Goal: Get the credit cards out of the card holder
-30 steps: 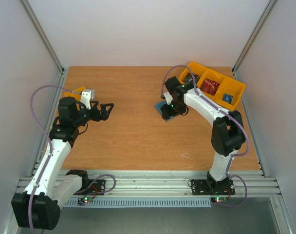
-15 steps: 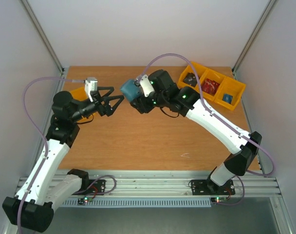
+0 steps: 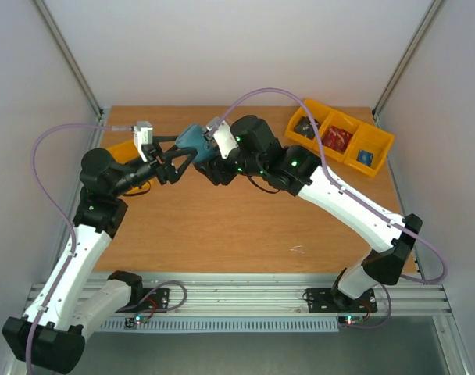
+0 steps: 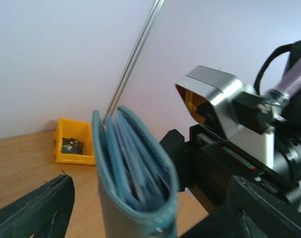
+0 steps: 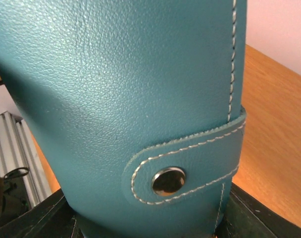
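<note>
We see the card holder (image 3: 192,140) raised above the wooden tabletop (image 3: 222,226) near its far edge. The right gripper (image 3: 201,152) clamps it, between the spread jaws of the left gripper (image 3: 177,160). Yellow bins (image 3: 343,137) fill the far right corner, and pale walls (image 3: 222,55) enclose us.

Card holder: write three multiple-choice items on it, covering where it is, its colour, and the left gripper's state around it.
1. Where is the card holder?
A. flat on the table
B. inside a drawer
C. held above the table by the right gripper

2. What is its outer colour?
A. teal-blue
B. red
C. yellow

3. The left gripper is:
A. shut on it
B. open, with a finger on each side of it
C. out of view

Answers:
1. C, because the top view shows the right gripper holding it up off the wood.
2. A, because teal leather fills the right wrist view.
3. B, because the left wrist view shows its fingers apart with the holder between them.
</note>
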Controlling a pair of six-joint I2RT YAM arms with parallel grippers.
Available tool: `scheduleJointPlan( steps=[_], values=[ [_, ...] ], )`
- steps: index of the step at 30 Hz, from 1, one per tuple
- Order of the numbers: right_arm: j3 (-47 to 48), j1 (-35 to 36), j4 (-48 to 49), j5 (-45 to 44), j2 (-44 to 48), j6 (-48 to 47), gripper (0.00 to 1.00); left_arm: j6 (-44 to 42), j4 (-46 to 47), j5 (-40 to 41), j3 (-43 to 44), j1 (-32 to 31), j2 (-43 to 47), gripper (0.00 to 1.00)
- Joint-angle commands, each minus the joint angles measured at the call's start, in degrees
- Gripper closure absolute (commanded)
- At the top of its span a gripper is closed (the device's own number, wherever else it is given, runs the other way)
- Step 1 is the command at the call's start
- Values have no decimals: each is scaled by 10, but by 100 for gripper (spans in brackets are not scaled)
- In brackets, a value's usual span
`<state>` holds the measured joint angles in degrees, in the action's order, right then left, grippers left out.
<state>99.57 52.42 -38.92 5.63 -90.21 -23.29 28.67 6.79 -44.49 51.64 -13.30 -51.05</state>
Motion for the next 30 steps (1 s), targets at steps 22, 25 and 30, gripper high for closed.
scheduleJointPlan(
  steps=[22, 25, 30],
  values=[
    [-1, 11, 6, 25, 40, -48, 15, -9, 11, 26, -4, -15, 9, 100],
    [5, 11, -30, -31, 52, -67, 12, -11, -23, 101, -9, -15, 17, 100],
    [59, 11, -91, -133, 51, -72, 19, 2, -31, 143, -16, -16, 19, 100]
  ],
)
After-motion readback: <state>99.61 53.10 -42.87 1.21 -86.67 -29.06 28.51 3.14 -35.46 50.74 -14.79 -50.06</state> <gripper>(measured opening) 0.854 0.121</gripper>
